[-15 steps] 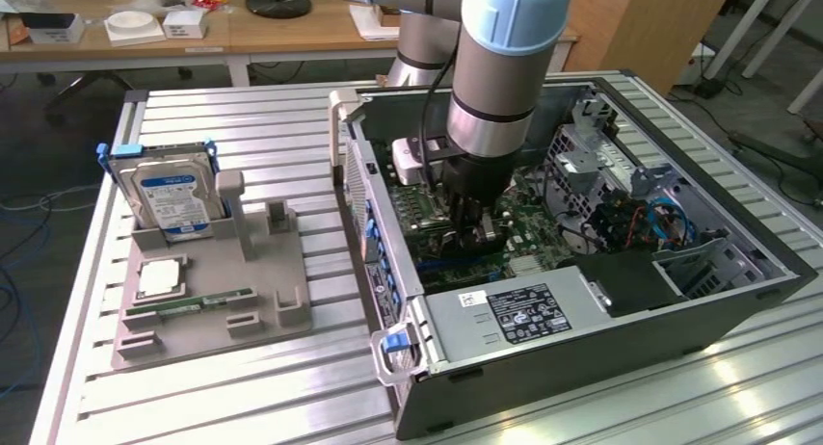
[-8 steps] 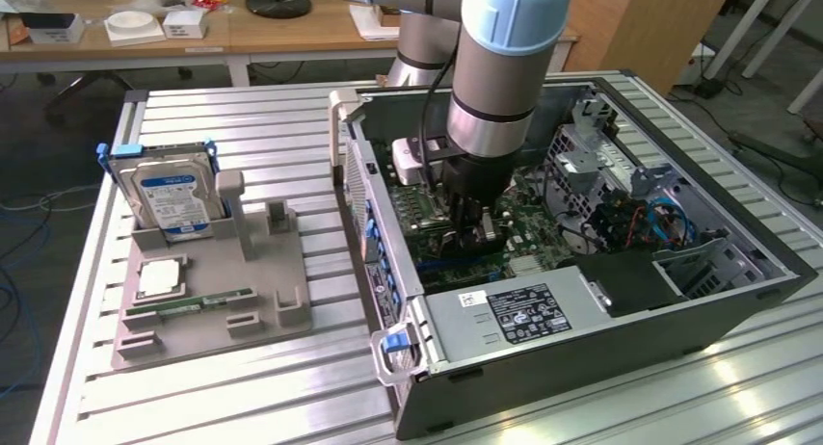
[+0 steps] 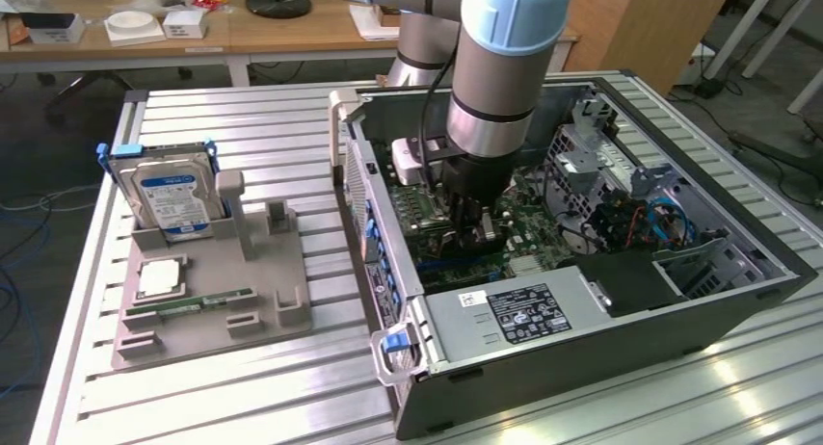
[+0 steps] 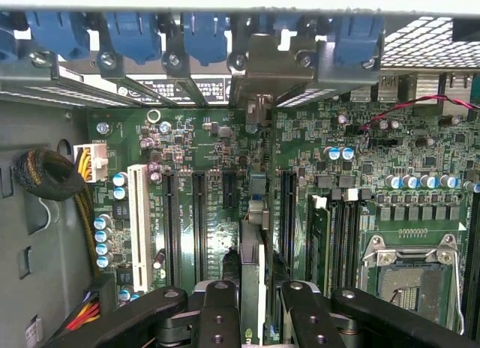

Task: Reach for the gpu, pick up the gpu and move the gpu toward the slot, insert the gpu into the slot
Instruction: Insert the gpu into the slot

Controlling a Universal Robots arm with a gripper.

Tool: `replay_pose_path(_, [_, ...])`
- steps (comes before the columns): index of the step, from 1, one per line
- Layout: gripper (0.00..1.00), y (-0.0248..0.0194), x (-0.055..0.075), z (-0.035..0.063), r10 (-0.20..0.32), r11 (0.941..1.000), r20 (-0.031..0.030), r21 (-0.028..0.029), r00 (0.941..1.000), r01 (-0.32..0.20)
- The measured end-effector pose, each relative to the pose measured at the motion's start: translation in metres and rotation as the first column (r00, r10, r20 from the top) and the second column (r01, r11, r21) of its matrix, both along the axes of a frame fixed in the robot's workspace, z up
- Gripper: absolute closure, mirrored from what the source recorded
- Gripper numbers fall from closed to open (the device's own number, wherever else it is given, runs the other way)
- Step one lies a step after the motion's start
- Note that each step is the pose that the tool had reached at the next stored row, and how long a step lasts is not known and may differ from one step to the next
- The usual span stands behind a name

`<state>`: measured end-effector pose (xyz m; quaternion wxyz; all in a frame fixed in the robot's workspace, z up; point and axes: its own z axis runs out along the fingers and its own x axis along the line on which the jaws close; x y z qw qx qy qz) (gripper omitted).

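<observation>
Tool (image 4: 251,307): down inside the open computer case (image 3: 720,301); its black fingers (image 4: 217,310) are closed edge-on around the gpu (image 4: 252,269), which stands upright between them.
Gpu: low over the motherboard (image 4: 217,145), its silver bracket (image 4: 274,67) up against the case's rear wall; whether its lower edge is seated I cannot tell.
Slot (image 4: 257,187): directly beneath the card, a blue stretch showing just ahead of it.
Risk, alignment: a card slightly tilted or off-line would jam on the connector's lip; pressing then could flex the board.
Risk, bracket: it may catch the rear frame and hold the card up.
Risk, neighbours: the black memory slots (image 4: 341,235) lie close; a sideways slip could strike them.
</observation>
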<state>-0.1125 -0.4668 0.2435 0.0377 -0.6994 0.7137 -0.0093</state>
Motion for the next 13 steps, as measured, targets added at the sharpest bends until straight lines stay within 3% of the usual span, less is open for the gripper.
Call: replay_pose_path(13, [0.74, 0.0002, 0.0, 0.0015, 0.002, 1.0, 0.0, -0.0004, 1.0, -0.002])
